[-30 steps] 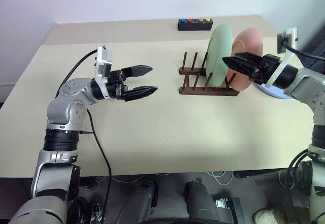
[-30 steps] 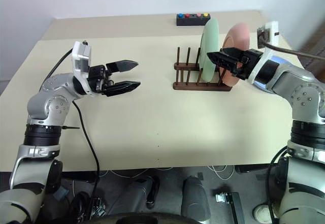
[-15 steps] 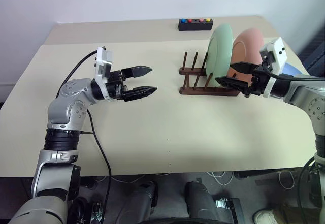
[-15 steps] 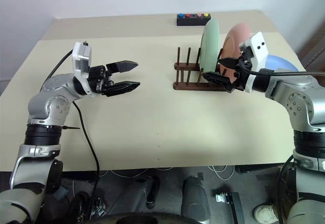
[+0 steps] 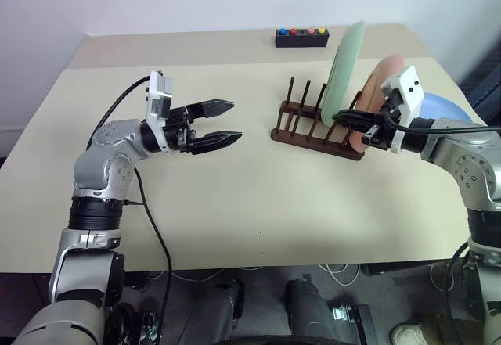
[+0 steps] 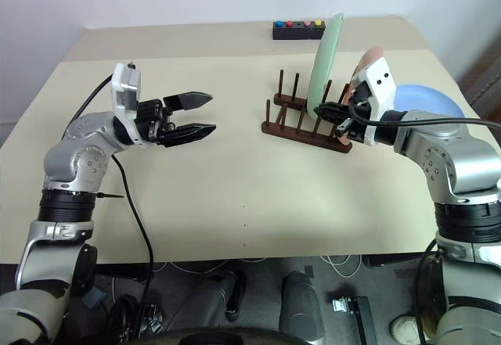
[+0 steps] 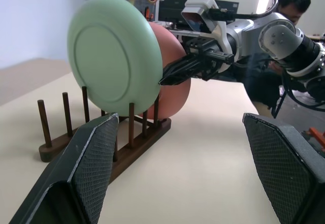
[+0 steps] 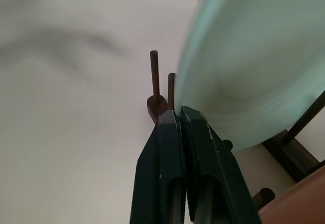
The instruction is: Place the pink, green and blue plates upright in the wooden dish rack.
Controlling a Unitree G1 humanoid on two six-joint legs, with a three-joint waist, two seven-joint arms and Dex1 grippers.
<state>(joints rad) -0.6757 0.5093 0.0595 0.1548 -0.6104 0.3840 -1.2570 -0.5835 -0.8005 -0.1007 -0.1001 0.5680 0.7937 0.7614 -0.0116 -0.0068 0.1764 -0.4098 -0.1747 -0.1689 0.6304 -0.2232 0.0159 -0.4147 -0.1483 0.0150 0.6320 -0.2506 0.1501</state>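
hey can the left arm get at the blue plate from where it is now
Probably not. The blue plate lies flat at the table's far right, beyond the rack with the green plate and pink plate; the right gripper is also between.

Two head views, side by side, looking forward and down across the whole worktop point(image 5: 235, 228), far edge and wall included; nearly the same scene in both, slightly offset sideways. Left wrist view set low, close to the worktop, facing level along the left tool point(image 7: 177, 168) toward the wooden dish rack point(image 7: 127, 142) and green plate point(image 7: 114, 61), the right arm and a person point(image 7: 289, 0) behind. Right wrist view very near, facing along the right tool point(image 8: 183, 127) at the green plate's rim and rack pegs. Rack and green plate common to all four.
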